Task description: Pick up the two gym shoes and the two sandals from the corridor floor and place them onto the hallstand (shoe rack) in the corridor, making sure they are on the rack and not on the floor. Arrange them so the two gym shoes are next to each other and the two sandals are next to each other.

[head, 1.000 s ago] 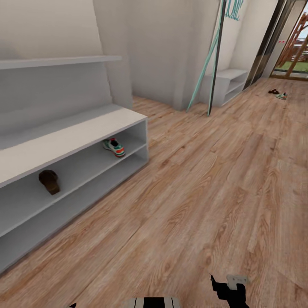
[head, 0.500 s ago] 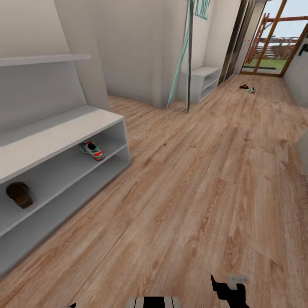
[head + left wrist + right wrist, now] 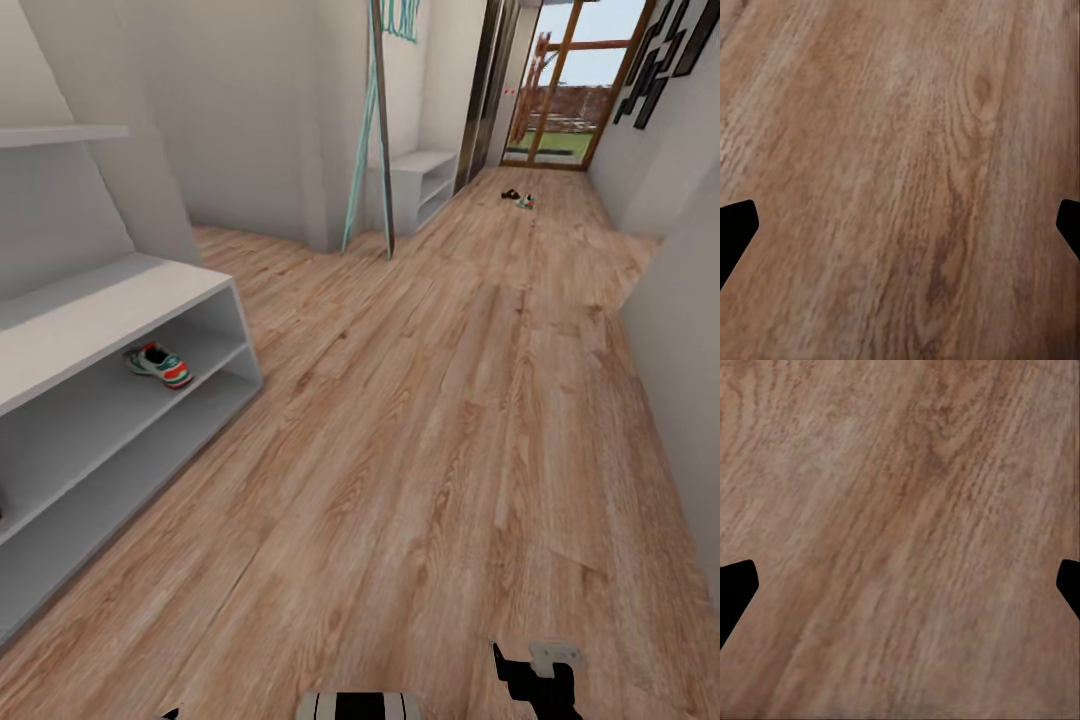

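You have one gym shoe (image 3: 158, 364) lying on the upper shelf tier of the hallstand (image 3: 110, 310), near its open end. That item is off the floor and counts as placed. At the frame's left edge a small dark shape sits on the same tier; it is too cropped to identify.

Far down the corridor floor (image 3: 430, 420), near the glazed door (image 3: 560, 90), two small items lie just beside each other: a dark one, apparently a sandal (image 3: 510, 194), and a pale one with green, apparently the second gym shoe (image 3: 525, 202). Both are well apart from the hallstand and remain to be fetched. A smaller white bench (image 3: 420, 185) stands near them; it is not the target.

Left claw (image 3: 900, 225): tips spread wide at the frame's edges, nothing between them, bare planks beneath. Right claw (image 3: 900, 585): the same, wide and empty.

Judgement: roughly half remains at best. You need to travel the corridor, collect the two far items, and set each beside its mate.
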Robot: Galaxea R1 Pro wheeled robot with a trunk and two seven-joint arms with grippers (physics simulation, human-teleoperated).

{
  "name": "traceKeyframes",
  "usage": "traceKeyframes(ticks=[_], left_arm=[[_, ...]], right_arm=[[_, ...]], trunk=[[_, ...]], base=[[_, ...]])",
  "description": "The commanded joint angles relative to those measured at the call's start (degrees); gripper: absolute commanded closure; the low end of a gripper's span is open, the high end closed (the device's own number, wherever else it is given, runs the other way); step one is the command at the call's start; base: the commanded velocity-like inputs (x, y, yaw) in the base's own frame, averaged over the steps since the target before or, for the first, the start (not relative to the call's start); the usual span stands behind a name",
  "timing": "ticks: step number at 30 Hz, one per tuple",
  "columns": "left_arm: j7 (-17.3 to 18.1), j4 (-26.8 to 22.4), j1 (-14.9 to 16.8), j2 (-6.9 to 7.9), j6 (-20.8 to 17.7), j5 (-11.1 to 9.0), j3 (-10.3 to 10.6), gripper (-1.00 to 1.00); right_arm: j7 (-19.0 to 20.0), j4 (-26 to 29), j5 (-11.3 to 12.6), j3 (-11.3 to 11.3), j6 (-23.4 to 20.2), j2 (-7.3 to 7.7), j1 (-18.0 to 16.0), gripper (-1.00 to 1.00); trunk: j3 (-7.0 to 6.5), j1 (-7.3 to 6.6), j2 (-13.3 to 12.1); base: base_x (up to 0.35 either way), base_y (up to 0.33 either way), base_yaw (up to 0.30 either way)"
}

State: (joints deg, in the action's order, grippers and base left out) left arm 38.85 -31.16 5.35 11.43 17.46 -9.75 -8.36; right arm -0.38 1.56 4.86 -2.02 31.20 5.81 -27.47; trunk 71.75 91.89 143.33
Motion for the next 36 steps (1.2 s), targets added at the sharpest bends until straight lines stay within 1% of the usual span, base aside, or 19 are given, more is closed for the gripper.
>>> traceKeyframes(ticks=[1,8,14,26,36], left_arm=[[0.4,0.1,0.0,0.0,-0.1,-0.4,-0.1,-1.0],[0.4,0.1,0.0,-0.01,-0.1,-0.4,-0.1,-1.0],[0.4,0.1,0.0,-0.01,-0.1,-0.4,-0.1,-1.0],[0.3,0.1,0.0,-0.01,-0.1,-0.4,-0.2,-1.0],[0.3,0.1,0.0,-0.01,-0.1,-0.4,-0.2,-1.0]], right_arm=[[0.0,-0.1,0.5,-0.3,0.2,-0.01,0.0,-1.0],[0.1,-0.1,0.5,-0.3,0.2,-0.01,0.0,-1.0],[0.0,-0.1,0.5,-0.3,0.2,-0.01,0.0,-1.0],[0.0,-0.1,0.5,-0.3,0.2,-0.09,0.0,-1.0],[0.1,-0.1,0.4,-0.3,0.2,-0.1,0.0,-1.0]], trunk=[[0.06,-0.01,0.0],[0.23,-0.01,0.0],[0.36,-0.01,0.0],[0.55,-0.01,0.0],[0.56,-0.01,0.0]], base=[[0.0,0.0,-0.3],[0.02,0.0,-0.3],[0.17,0.0,-0.3],[0.319,0.0,-0.292],[0.338,0.0,-0.064]])
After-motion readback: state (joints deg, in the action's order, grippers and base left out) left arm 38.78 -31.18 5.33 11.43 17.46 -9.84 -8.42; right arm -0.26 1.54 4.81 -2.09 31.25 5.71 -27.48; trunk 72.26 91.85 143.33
